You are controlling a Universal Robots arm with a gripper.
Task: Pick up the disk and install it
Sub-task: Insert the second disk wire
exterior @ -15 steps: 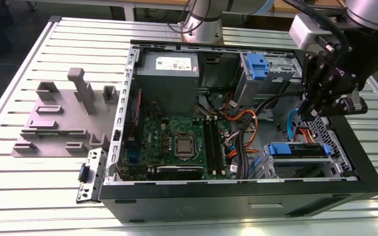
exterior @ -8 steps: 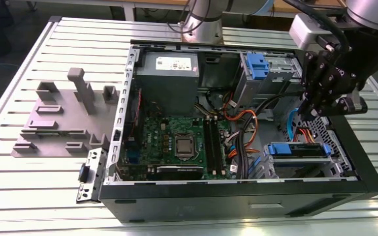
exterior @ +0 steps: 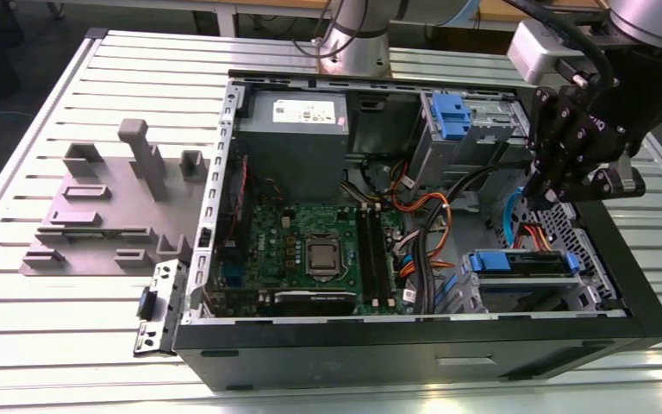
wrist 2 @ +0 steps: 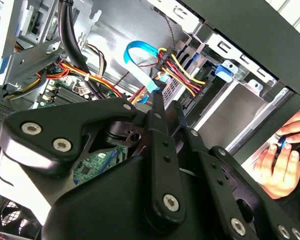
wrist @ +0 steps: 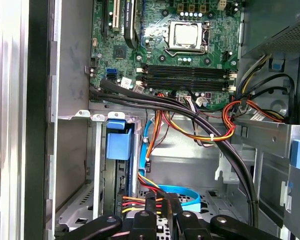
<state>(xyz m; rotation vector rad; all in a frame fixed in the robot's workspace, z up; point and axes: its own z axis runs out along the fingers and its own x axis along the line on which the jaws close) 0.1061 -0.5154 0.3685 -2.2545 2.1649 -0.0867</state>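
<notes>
The gripper [exterior: 536, 195] hangs inside the open computer case [exterior: 423, 358], near the case's front wall, its two black fingers [wrist: 151, 202] drawn narrow, almost together, with nothing seen between them. Just beyond the fingertips, the disk [exterior: 522, 264] sits in the drive bay at the case's front corner, blue rail outward, beside red and yellow cables [wrist: 140, 200]. The motherboard [exterior: 308, 250] lies at the case's middle, and a person's hand [wrist 2: 277, 162] rests outside the case's wall.

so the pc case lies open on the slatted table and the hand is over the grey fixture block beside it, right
Not quite. The pc case does lie open on the slatted table, but in the exterior view the hand hangs over the case's drive bay end, apart from the grey fixture block.
</notes>
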